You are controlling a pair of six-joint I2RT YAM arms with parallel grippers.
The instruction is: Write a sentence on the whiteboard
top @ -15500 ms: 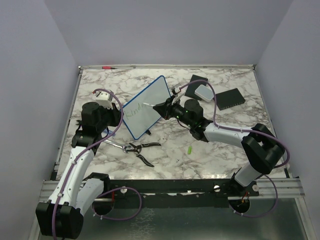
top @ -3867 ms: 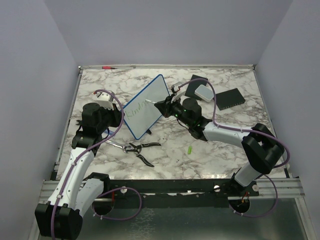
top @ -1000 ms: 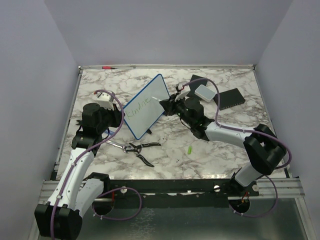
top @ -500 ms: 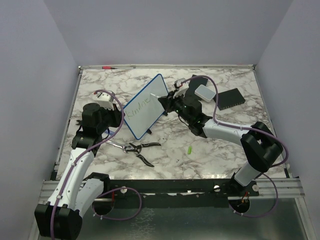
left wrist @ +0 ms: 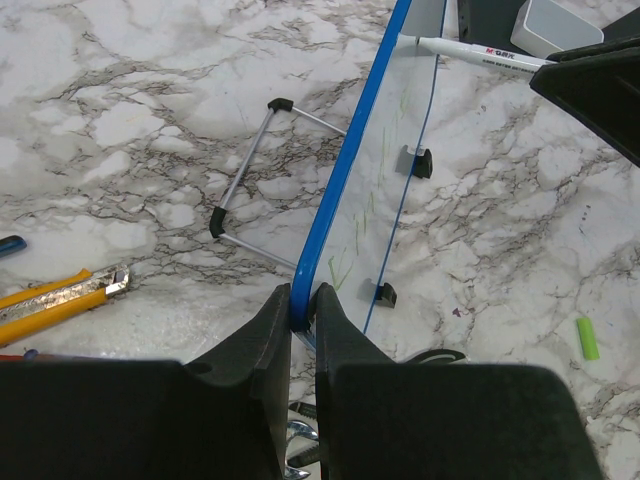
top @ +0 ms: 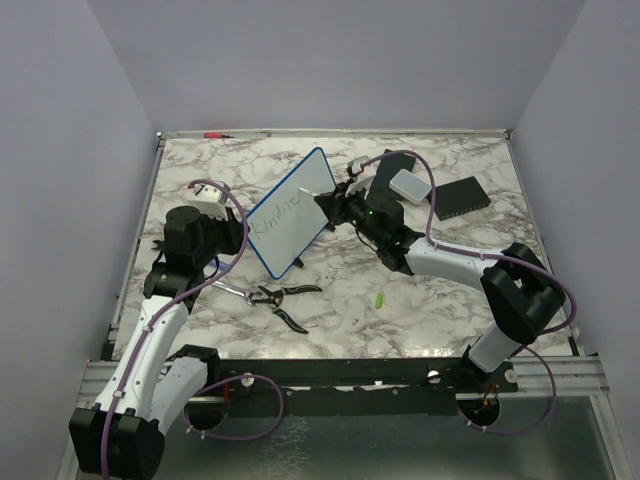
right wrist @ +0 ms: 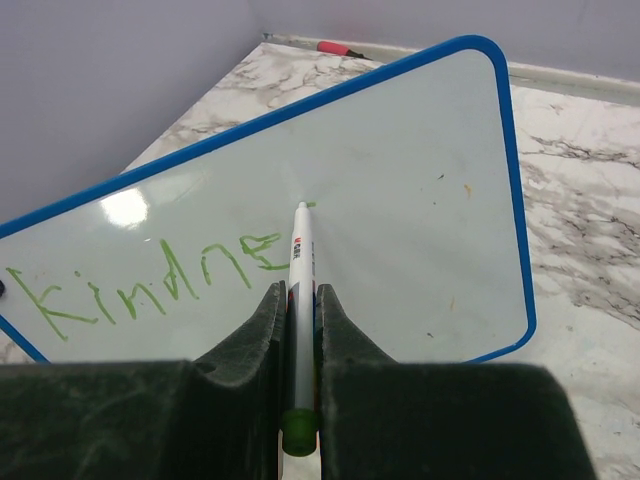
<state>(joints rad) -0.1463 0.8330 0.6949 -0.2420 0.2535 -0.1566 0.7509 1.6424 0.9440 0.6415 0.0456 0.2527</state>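
We've got the small white whiteboard with its blue frame, propped on a thin wire stand, at about 10 o'clock from the middle of the marble table. The left gripper pinches its blue edge. The right gripper is clamped on a white marker, tip right at the sentence, green handwriting reading "kindne".

Worries: if we press too hard, the tilted board could twist in that pinch or skid on its stand, smearing letters. Space toward 3 o'clock is also short, so the line may crowd the frame.

Count:
- one board
- one held marker
- one pair of black-handled pliers at 7 o'clock
- one green cap at 5
- two flat black pads at 2
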